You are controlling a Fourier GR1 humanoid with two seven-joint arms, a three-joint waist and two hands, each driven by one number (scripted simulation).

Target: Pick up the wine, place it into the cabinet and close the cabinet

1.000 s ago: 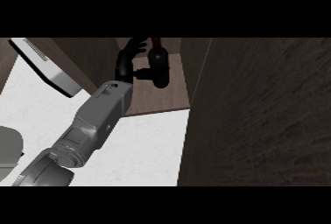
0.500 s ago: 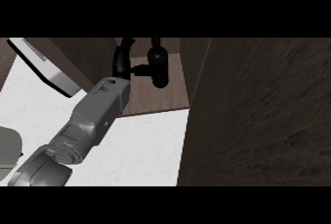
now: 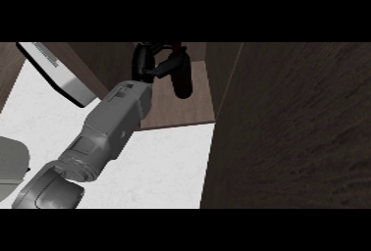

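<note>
Inside the open dark-brown wooden cabinet, near the top of the head view, the left hand sits at the end of a grey forearm that rises diagonally from the lower left. Its black fingers curl round the upper part of the dark wine bottle, which hangs tilted above the brown cabinet floor with its lower end pointing down toward the view's bottom; whether the bottle touches the floor cannot be told. Right of the bottle stands a large dark wood-grained cabinet panel, filling the right half of the view. White speckled counter top shows below the cabinet floor. A white flat slab-like object with a dark face lies at upper left, well apart from the bottle. The right hand is out of sight.
</note>
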